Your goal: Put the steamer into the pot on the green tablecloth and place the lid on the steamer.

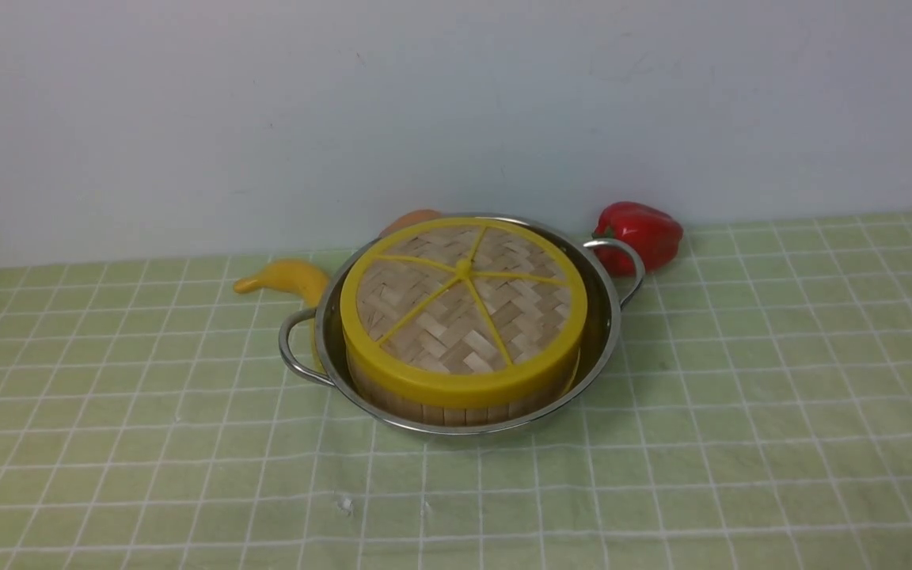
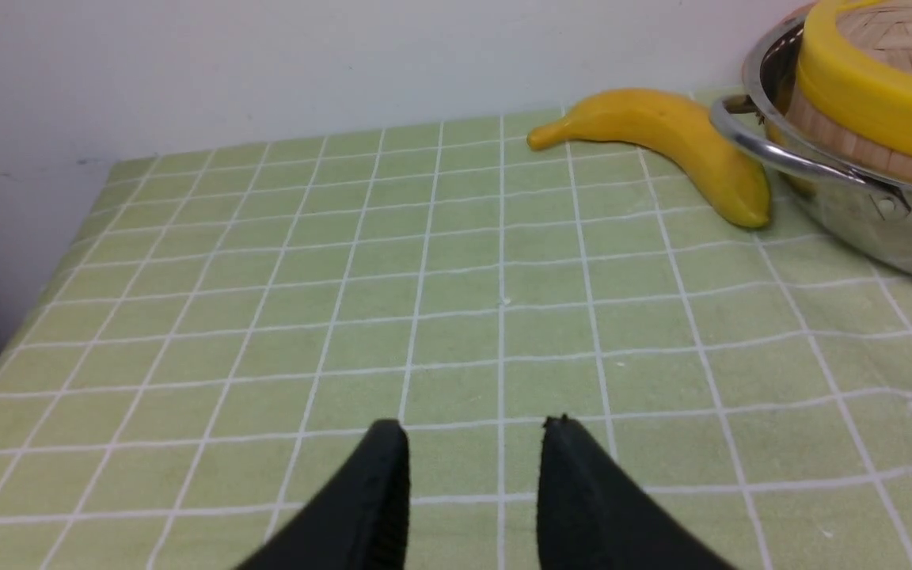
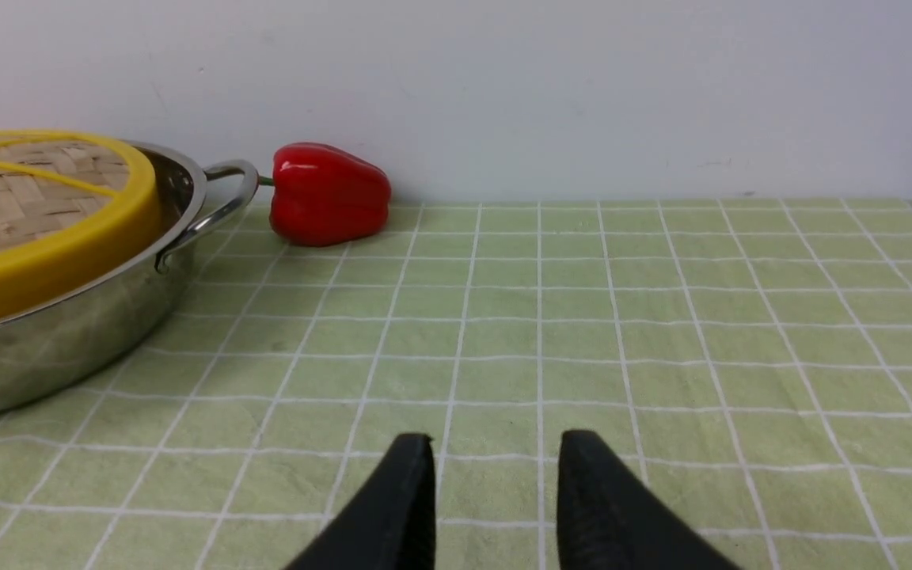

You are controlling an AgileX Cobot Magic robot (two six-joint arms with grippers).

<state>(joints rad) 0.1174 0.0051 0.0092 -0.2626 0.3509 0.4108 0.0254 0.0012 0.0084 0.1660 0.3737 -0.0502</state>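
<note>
The shiny steel pot (image 1: 606,317) stands on the green tablecloth (image 1: 780,396) near the back wall. Inside it sits the bamboo steamer (image 1: 456,412), of which only the slatted wall shows. The woven lid (image 1: 462,305) with its yellow rim and spokes lies flat on top of the steamer. Neither arm appears in the front view. In the left wrist view my left gripper (image 2: 476,431) is open over bare cloth, well short of the pot (image 2: 860,210) and lid (image 2: 868,87). My right gripper (image 3: 495,443) is also open over bare cloth, away from the pot (image 3: 68,332) and lid (image 3: 44,253).
A yellow banana (image 1: 286,277) lies against the pot's left handle (image 1: 291,348), also visible as the banana (image 2: 662,138) in the left wrist view. A red bell pepper (image 1: 642,233) sits behind the right handle. Something orange (image 1: 412,220) peeks out behind the pot. A white wall stands close behind.
</note>
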